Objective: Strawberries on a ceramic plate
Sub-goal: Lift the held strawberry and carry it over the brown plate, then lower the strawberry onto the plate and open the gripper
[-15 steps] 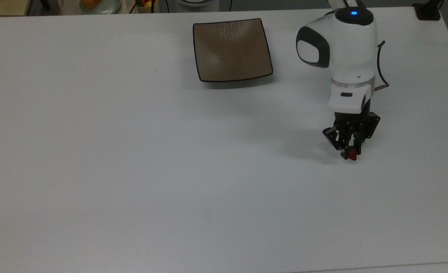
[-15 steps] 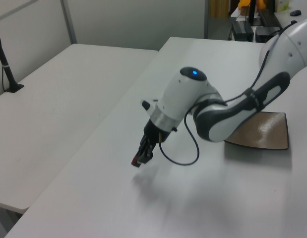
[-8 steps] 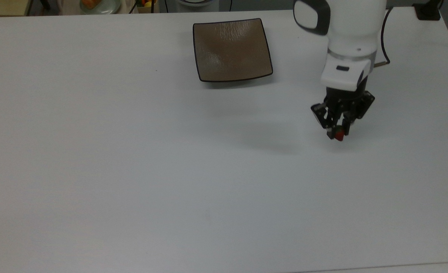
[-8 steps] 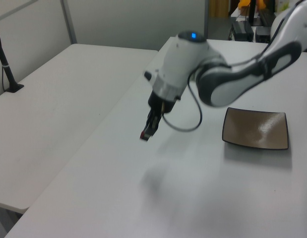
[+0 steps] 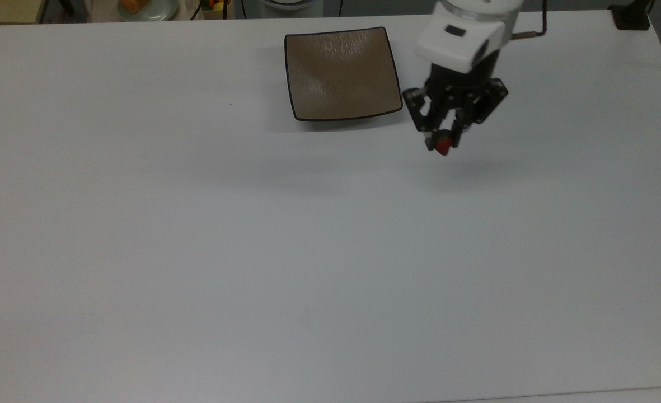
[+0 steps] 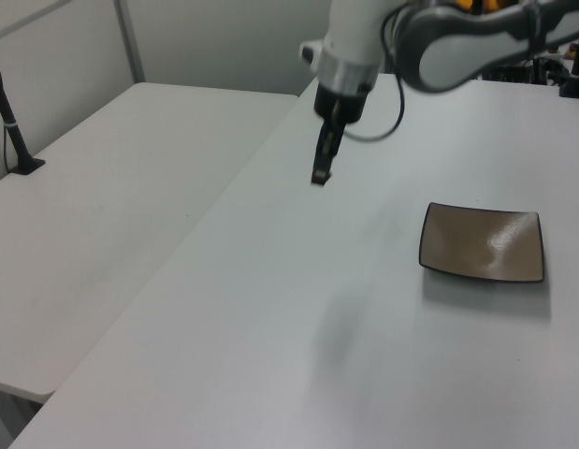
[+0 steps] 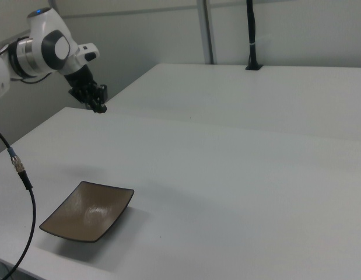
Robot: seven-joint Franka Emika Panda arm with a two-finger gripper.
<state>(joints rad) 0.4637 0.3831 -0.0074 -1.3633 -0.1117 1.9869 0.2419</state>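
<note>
Top view puts the black two-finger claw [image 5: 443,143] just past the right-hand edge of the square, glossy brown-beige ceramic plate with a thin dark rim [image 5: 342,73], close to its lower right corner but not over it. Pinched between the fingertips is a tiny red strawberry with a dark green cap [image 5: 442,145]; the fingers are closed narrowly on it and it hangs clear of the plain white tabletop [image 5: 252,252]. A soft shadow lies on the tabletop a little below and to the right of the fruit, apart from it, so the berry is up in the air and not resting on anything. The plate itself is bare, its glaze catching light across the upper half.

From the left view, the white arm reaches in from the upper right and the claw [image 6: 321,175] points straight down, well above the surface, with the plate [image 6: 482,242] lower and to the left view's right. The fruit is too small there to make out clearly.

From the right view, the claw [image 7: 98,108] hangs at the far side of the tabletop, high above and behind the plate [image 7: 88,211], which sits near the front edge with its corners upturned. A thin black cable [image 7: 21,175] trails down the right view's left.
</note>
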